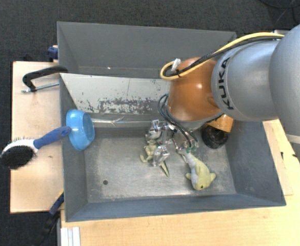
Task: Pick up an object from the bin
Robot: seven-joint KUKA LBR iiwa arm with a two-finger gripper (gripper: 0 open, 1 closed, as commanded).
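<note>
Hand point(161, 155) sits low mid-bin on a small olive thing point(148, 156), can't tell if apart or together; risk is pinching its edge and nudging the yellow plush toy point(200, 177) nearby.

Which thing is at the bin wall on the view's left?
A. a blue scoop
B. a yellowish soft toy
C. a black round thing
A: the blue scoop rests against that wall; the yellowish soft toy lies on the floor right of the gripper, and the black round thing is near the opposite wall.
</note>
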